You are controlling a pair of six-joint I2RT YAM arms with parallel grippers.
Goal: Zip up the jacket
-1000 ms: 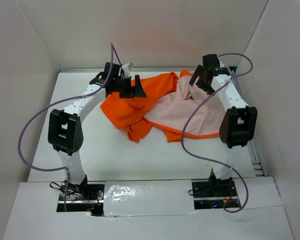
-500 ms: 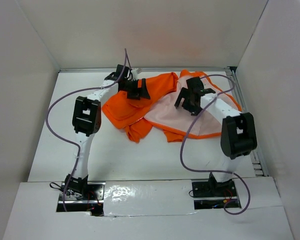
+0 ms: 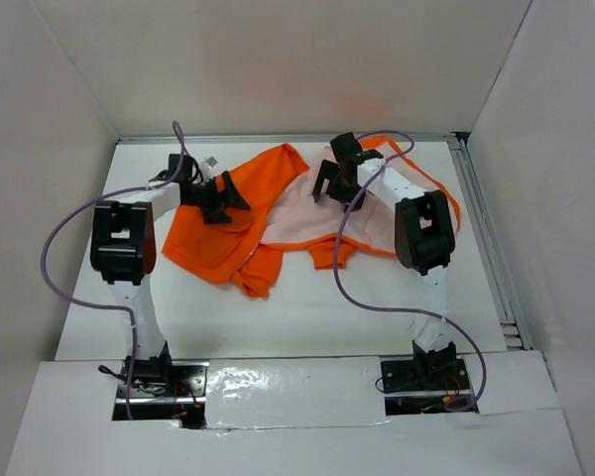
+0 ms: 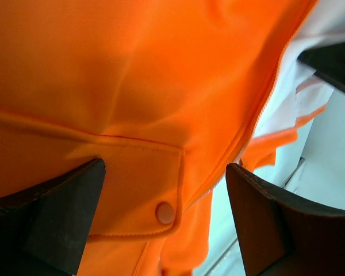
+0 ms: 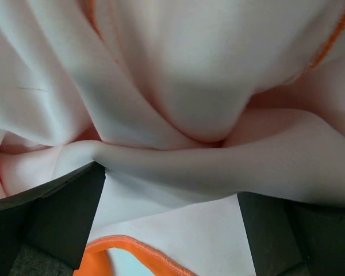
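The orange jacket lies crumpled at the back of the table, with its pale pinkish lining turned up in the middle and right. My left gripper is open over the orange left part. In the left wrist view my left gripper straddles a flap pocket with a snap button, and the pale zipper edge runs to the right. My right gripper is open over the lining. In the right wrist view my right gripper hangs over lining folds and an orange hem.
White walls enclose the table at the back and both sides. A metal rail runs along the right edge. Purple cables loop off both arms. The arm bases sit at the near edge.
Both grippers have moved left and slightly nearer, the right one still over the jacket's lining. The jacket's orange part now lies further left and more spread.
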